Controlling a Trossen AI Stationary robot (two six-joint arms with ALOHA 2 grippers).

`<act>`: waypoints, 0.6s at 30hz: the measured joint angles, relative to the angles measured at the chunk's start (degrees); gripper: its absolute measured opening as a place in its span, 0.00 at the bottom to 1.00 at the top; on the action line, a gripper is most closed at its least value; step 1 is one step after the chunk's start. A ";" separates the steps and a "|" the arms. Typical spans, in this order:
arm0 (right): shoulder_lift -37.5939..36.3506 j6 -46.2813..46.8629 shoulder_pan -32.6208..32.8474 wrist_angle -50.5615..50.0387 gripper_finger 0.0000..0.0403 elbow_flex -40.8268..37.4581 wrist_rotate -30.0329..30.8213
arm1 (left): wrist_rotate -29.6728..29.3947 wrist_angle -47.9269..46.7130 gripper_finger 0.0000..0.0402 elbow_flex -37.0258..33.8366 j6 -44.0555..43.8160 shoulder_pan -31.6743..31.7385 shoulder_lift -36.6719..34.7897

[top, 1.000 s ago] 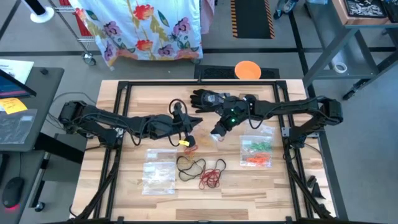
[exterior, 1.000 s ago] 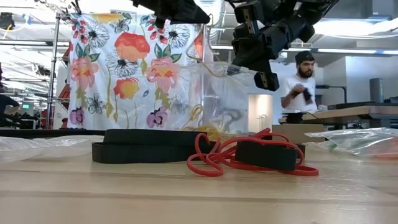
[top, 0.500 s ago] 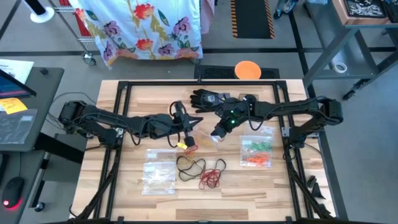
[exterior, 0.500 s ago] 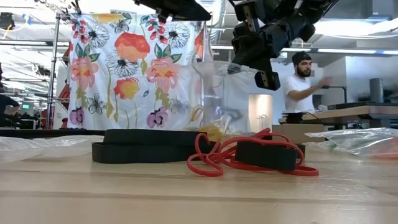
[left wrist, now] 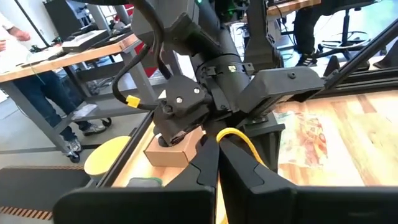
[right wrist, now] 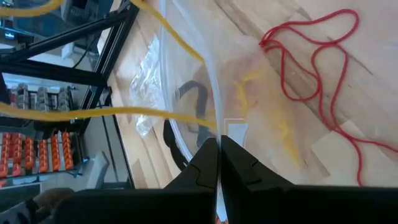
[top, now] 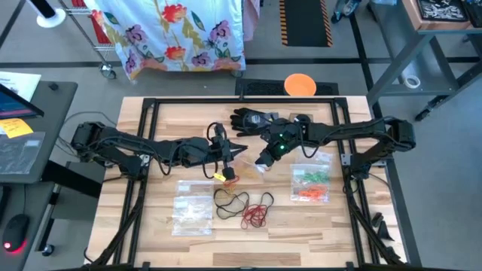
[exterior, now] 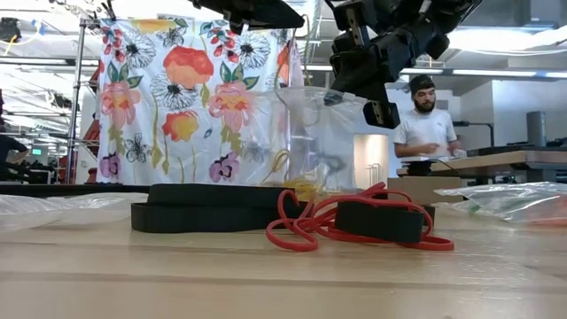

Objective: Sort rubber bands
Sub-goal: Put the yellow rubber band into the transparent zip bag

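We see a yellow rubber band (left wrist: pixel 239 138) pinched in the left fingers (top: pixel 228 153), just beside the clear bag (exterior: pixel 306 142) gripped by the right fingers (top: pixel 263 160). Red bands (top: pixel 257 211) and black bands (top: pixel 228 200) lie nearer the counter (top: pixel 173 124) front edge than the bag, with bare wood around.

One camera is looking straight down on the table (top: pixel 188 120); another is looking level across it. Wrist cameras are peering closely past their own fingers, only the right one showing the red bands (right wrist: pixel 311 74)
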 joint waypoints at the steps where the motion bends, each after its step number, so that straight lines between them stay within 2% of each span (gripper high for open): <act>1: 0.00 0.00 0.04 -0.01 0.02 0.00 0.00 | -0.01 -0.11 0.00 0.00 0.28 0.00 0.00; 5: 0.00 -0.02 0.08 -0.02 0.02 0.00 0.00 | -0.39 -1.47 0.04 0.00 0.45 0.26 0.00; 13: 0.00 -0.06 0.04 0.00 0.02 0.00 0.00 | -2.07 -2.95 0.27 0.00 -1.55 1.05 0.00; 18: 0.00 -0.18 0.04 0.00 0.02 0.00 0.00 | -1.93 -2.93 0.34 0.00 -1.85 1.03 0.00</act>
